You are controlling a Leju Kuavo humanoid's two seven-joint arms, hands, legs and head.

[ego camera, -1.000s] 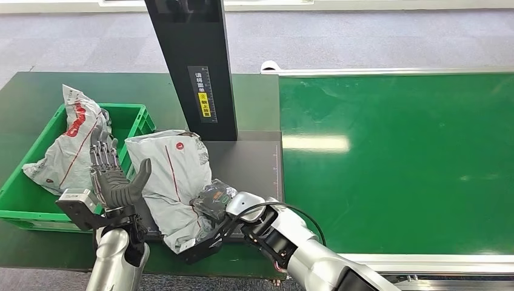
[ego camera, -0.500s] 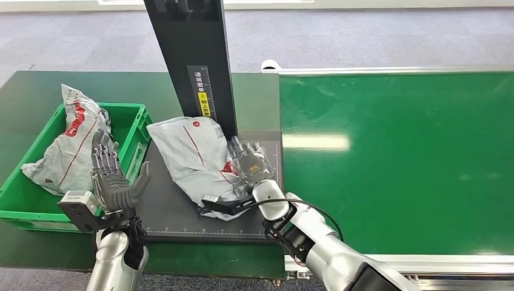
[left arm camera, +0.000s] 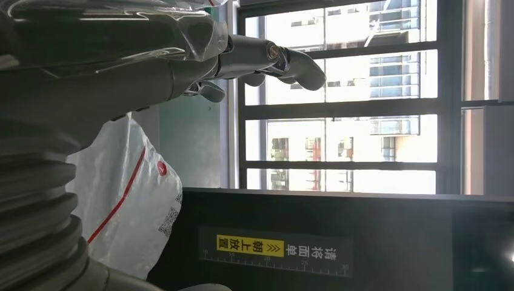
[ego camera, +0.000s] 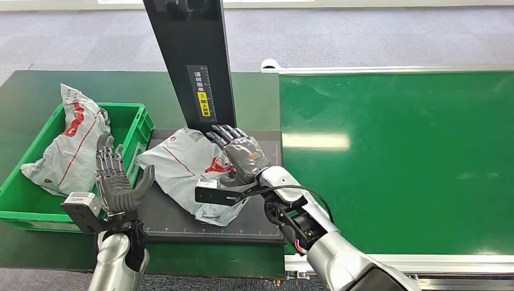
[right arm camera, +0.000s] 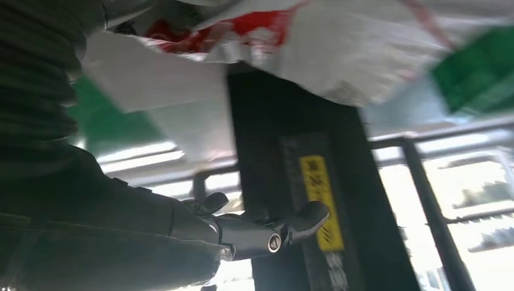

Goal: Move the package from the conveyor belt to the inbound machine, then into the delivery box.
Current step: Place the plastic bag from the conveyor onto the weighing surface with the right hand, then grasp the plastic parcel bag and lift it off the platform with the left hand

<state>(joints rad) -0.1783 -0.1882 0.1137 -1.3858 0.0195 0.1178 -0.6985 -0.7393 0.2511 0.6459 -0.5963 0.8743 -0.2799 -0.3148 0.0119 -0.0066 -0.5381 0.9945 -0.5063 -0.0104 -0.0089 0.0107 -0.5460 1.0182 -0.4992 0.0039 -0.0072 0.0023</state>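
The package (ego camera: 193, 170) lies flat on the dark plate of the inbound machine (ego camera: 242, 218), just in front of its black post (ego camera: 191, 60) and beside the green box (ego camera: 130, 121). The right hand (ego camera: 241, 154) hangs over the package's far right part with fingers spread toward the post — whether it touches the film I cannot tell, but it grips nothing. The left hand (ego camera: 116, 182) is released too, fingers up and apart, standing between the box's near corner and the package's left edge, touching neither as far as I can see.

The risks, as I judge them, come from the soft bag and the tight space. The film is slack and slippery, so a pinch on a loose fold could slide out on the way to the box, or lift one corner while the rest drags on the plate. The right fingers point close at the post — a careless reach could knock it. The box already holds another bag (ego camera: 63, 148) that stands above the rim, so a low carry could catch the wall or that bag, and a drop near the edge could leave the package hanging over the rim onto the desk (ego camera: 36, 91). The conveyor (ego camera: 394, 157) lies bare to the right.
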